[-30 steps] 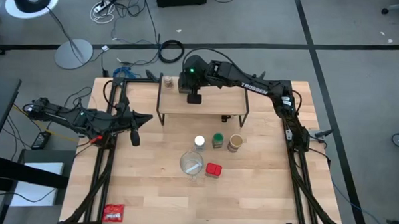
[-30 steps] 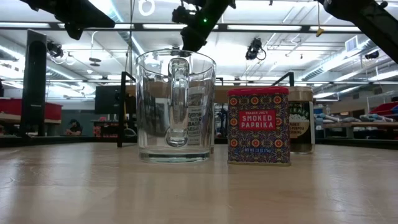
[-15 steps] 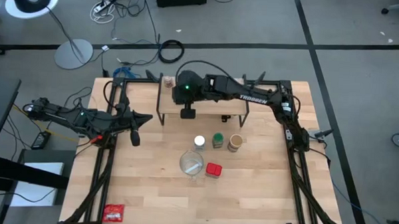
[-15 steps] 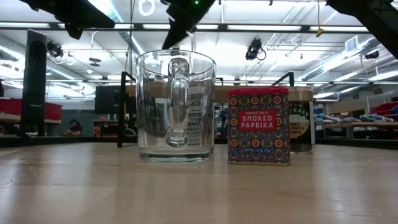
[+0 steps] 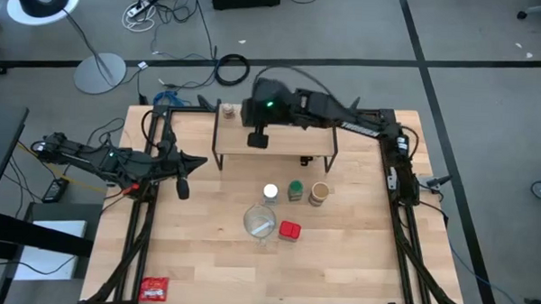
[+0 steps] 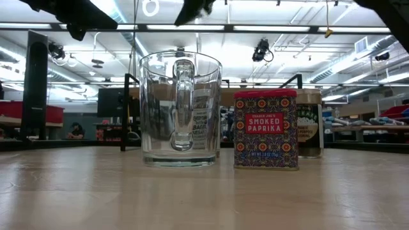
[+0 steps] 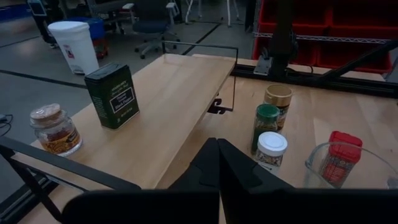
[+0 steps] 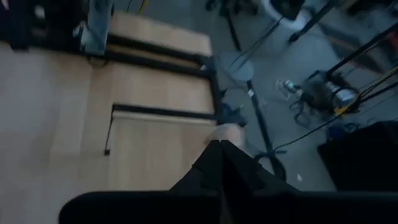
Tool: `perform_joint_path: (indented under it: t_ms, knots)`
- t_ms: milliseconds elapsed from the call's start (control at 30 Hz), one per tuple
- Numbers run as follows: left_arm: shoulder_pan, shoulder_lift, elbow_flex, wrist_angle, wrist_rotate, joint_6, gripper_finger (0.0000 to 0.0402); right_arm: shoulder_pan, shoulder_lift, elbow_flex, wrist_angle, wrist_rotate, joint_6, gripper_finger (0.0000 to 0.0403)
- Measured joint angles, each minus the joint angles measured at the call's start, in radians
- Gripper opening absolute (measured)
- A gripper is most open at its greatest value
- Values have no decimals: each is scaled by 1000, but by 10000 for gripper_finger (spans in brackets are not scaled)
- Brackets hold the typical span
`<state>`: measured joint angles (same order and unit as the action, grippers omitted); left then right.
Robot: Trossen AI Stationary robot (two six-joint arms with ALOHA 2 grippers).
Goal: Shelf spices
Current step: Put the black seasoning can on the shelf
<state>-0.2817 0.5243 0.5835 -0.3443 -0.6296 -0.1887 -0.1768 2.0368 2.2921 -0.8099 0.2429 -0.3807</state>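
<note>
My right gripper [image 5: 257,139] hangs over the shelf [image 5: 293,142], fingers pinched together, empty. Dark green tin [image 7: 112,95] & tiny brownish jar [image 7: 55,129] sit on the shelf. White-lid jar [image 5: 270,193], green-lid jar [image 5: 295,190], tan-lid jar [image 5: 320,192], paprika tin [image 6: 265,129] are on the table in front. Left gripper [image 5: 183,187] is closed too, at the table's left edge.

Grey floor [image 5: 491,33] around wooden counter [image 5: 212,267], crossed by dark tape lines [image 5: 435,104]. White round-based floor lamp [image 5: 100,72] beyond counter's far left corner, loose cables [image 5: 158,8] and coiled black cable [image 5: 231,70] nearby. Low view: ceiling strip lights [image 6: 255,27], ring light [image 6: 151,7], workbenches across room. Left wrist view: white bin [image 7: 73,43], office chair [image 7: 152,28], red storage bins [image 7: 348,25] on rack.
</note>
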Motion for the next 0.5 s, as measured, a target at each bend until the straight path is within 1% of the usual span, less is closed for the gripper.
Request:
perform_joint_path:
  t_ms: [167, 367, 500]
  knots:
    - [0, 0, 0, 0, 0, -2, 1, 1, -132, 0, -11, 12, -38, 0]
    - [0, 0, 0, 1, 1, -2, 1, 4, -343, 0, -46, 61, -54, 0]
    - [0, 0, 0, 1, 2, -3, 1, 6, -497, 0, -50, 63, -74, 0]
